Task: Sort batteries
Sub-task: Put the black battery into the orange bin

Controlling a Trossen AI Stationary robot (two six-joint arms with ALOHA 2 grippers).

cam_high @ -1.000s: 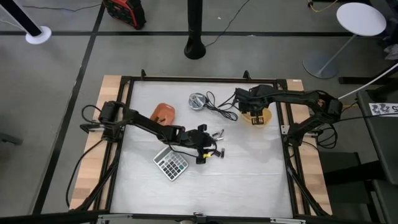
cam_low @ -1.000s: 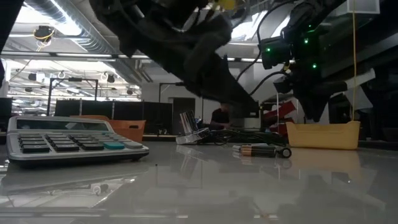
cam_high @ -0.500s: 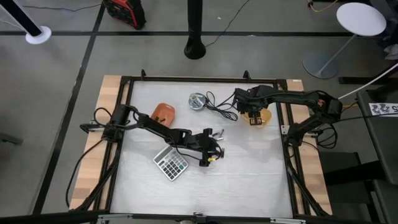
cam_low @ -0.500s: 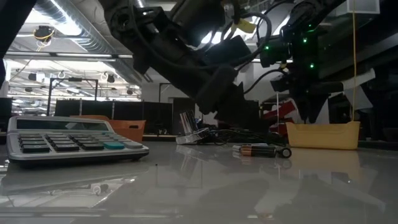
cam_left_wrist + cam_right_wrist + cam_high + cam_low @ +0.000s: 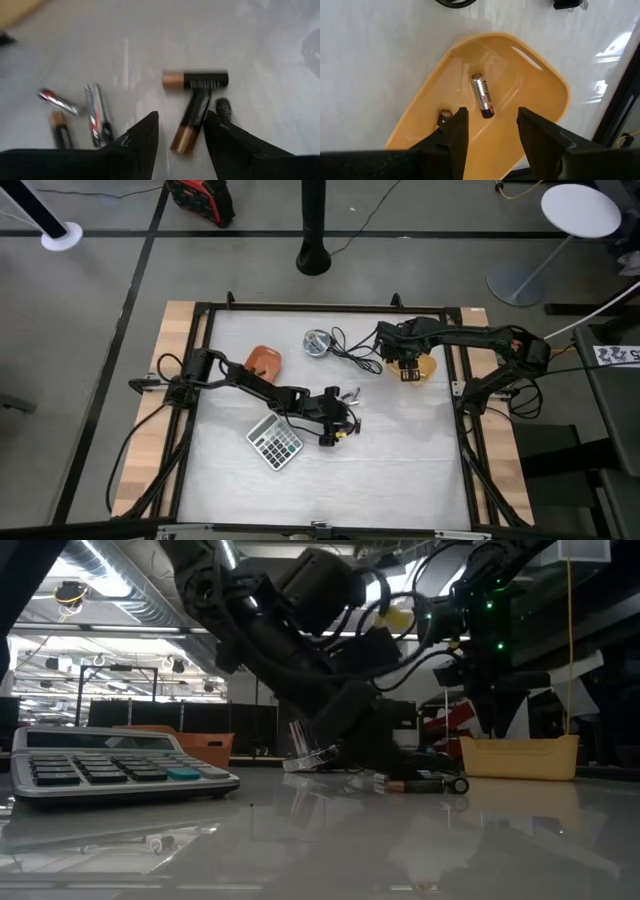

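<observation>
We are in a robotics lab set in a large open industrial hall. Our white table sits in a black metal frame on a wooden base, standing on a bare grey floor marked with dark tape lines. From above we see a black pole base, a white round stand base, a red machine and loose cables on the floor. Level across the table we see exposed ceiling ducts, rows of strip lights and dark desks far behind, with green status lights glowing on the arm hardware.
</observation>
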